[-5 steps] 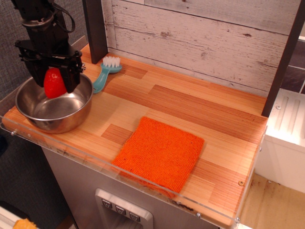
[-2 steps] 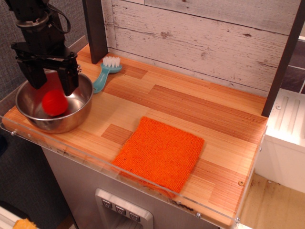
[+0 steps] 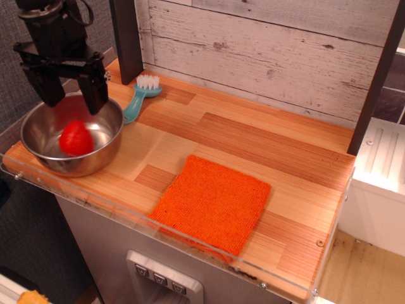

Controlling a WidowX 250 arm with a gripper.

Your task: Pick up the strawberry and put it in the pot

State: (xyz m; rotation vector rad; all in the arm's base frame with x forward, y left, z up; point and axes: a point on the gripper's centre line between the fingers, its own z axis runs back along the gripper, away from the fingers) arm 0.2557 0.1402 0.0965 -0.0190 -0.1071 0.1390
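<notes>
- Directly beneath the black robot gripper [image 3: 71,95], the small glossy red toy strawberry [image 3: 76,138] lies inside the round shiny stainless-steel pot [image 3: 109,149], apart from the fingers.
- Gripper fingers spread wide, holding nothing, just above the pot's rim.
- Just beside the gripper, toward the wall: a teal-handled white-bristled brush [image 3: 140,95].
- Well apart from it: a flat orange woven cloth [image 3: 212,202] on the wooden counter [image 3: 253,136].

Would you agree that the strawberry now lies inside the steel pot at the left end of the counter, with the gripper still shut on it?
Not quite. The strawberry does lie inside the pot at the left end of the counter, but the gripper is not shut on it: its fingers stand open above the pot, apart from the fruit. The observation.image view shows this.
</notes>
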